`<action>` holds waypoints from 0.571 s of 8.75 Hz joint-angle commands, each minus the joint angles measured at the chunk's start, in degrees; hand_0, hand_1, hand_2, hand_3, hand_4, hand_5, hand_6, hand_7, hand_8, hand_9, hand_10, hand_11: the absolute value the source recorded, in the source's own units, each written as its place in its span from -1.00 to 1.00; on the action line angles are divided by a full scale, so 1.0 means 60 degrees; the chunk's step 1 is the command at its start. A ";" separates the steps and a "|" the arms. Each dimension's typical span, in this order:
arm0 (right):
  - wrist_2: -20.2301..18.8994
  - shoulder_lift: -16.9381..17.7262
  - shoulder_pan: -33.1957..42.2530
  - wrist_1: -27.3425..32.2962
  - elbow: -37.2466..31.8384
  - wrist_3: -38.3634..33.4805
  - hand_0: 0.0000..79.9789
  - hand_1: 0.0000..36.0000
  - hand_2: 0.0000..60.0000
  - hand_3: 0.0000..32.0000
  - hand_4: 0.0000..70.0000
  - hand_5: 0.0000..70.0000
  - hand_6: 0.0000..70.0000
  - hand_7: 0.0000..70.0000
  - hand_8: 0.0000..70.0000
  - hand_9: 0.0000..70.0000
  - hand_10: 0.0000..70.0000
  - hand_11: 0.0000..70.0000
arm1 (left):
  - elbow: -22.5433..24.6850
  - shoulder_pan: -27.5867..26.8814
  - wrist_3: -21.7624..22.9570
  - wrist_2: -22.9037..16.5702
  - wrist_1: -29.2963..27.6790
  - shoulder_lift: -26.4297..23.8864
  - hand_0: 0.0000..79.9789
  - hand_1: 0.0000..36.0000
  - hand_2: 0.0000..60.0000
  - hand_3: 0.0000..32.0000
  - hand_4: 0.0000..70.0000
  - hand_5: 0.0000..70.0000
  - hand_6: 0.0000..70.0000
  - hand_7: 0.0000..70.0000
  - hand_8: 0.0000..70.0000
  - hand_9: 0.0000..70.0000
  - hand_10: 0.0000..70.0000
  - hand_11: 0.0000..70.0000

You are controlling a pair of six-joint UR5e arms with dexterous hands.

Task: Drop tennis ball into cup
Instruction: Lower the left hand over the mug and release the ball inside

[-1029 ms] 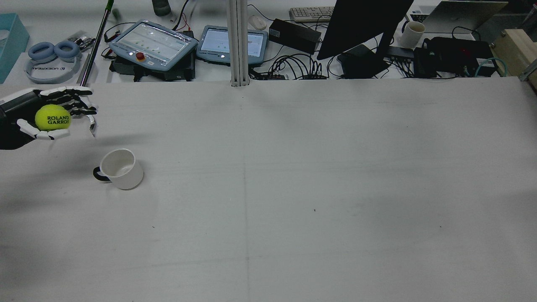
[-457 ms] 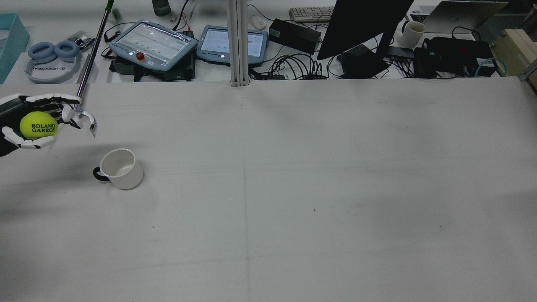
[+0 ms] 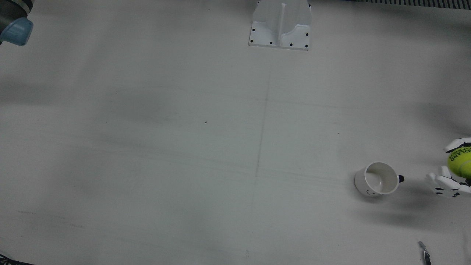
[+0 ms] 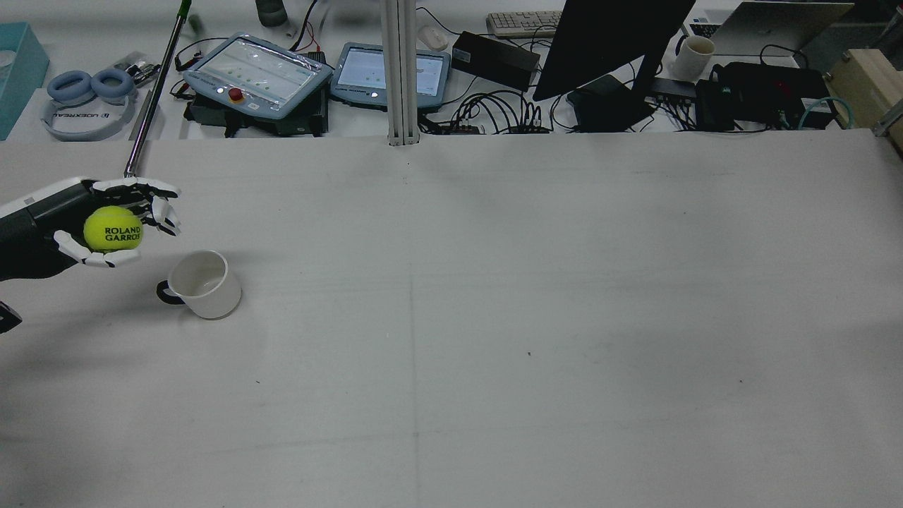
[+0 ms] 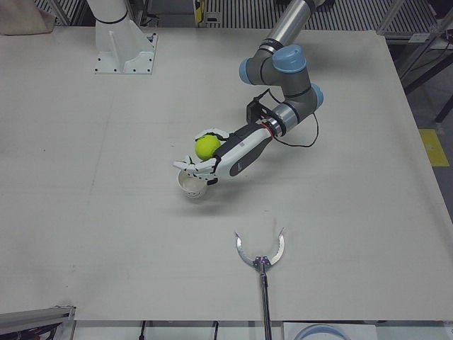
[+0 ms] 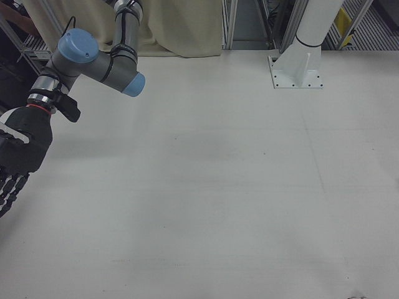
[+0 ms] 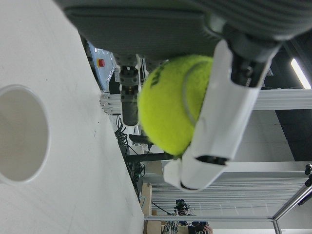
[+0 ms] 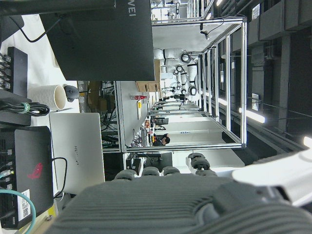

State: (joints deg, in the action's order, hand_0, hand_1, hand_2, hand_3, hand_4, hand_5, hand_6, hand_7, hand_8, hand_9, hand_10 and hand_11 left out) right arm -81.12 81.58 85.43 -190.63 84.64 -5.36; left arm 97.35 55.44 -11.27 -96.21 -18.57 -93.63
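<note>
My left hand (image 4: 63,212) is shut on a yellow-green tennis ball (image 4: 113,229) printed ROLAND GARROS and holds it above the table. A white cup (image 4: 201,282) with a dark handle stands upright and empty, just right of and nearer than the hand in the rear view. In the front view the ball (image 3: 460,162) is off to the right of the cup (image 3: 377,179), not over its mouth. The left hand view shows the ball (image 7: 175,105) between fingers and the cup's mouth (image 7: 19,134). My right hand (image 6: 15,156) hangs at the far side, fingers stretched out, empty.
A long grabber stick with a curved claw (image 5: 260,255) lies on the table near the cup's side. The camera post's white base (image 3: 280,24) stands at the table's robot-side edge. Beyond the table's far edge are teach pendants (image 4: 257,70), a monitor and cables.
My left hand first drew back to the left with the ball. It has now come right and nearer, close to the cup. The cup has not moved.
</note>
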 commanded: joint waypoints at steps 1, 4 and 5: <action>0.0000 -0.0004 0.0000 0.0000 0.0000 0.0000 -1.00 -1.00 -1.00 -1.00 -1.00 -1.00 -1.00 -1.00 -1.00 -1.00 -1.00 -1.00 | -0.0097 -0.0875 -0.0187 0.0567 0.0369 -0.0476 1.00 1.00 -0.20 -1.00 -0.18 -0.42 -0.25 0.54 -0.29 0.11 -0.42 -0.01; 0.0000 -0.0004 0.0015 0.0000 0.0015 0.0000 -1.00 -1.00 -1.00 -1.00 -1.00 -1.00 -1.00 -1.00 -1.00 -1.00 -1.00 -1.00 | -0.0171 -0.0875 -0.0187 0.0581 0.0705 -0.0798 1.00 1.00 -0.50 -1.00 -0.15 -0.38 -0.11 0.51 -0.25 0.11 -0.40 0.01; 0.0000 -0.0004 0.0015 0.0000 0.0015 0.0000 -1.00 -1.00 -1.00 -1.00 -1.00 -1.00 -1.00 -1.00 -1.00 -1.00 -1.00 -1.00 | -0.0171 -0.0861 -0.0188 0.0581 0.0824 -0.0902 1.00 1.00 -0.56 -1.00 -0.17 -0.47 -0.53 0.58 -0.34 0.12 -0.41 0.00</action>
State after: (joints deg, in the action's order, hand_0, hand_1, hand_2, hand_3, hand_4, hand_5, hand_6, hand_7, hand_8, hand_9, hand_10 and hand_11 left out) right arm -81.12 81.56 85.50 -190.63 84.71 -5.36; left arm 96.52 50.27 -12.33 -92.80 -15.46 -97.18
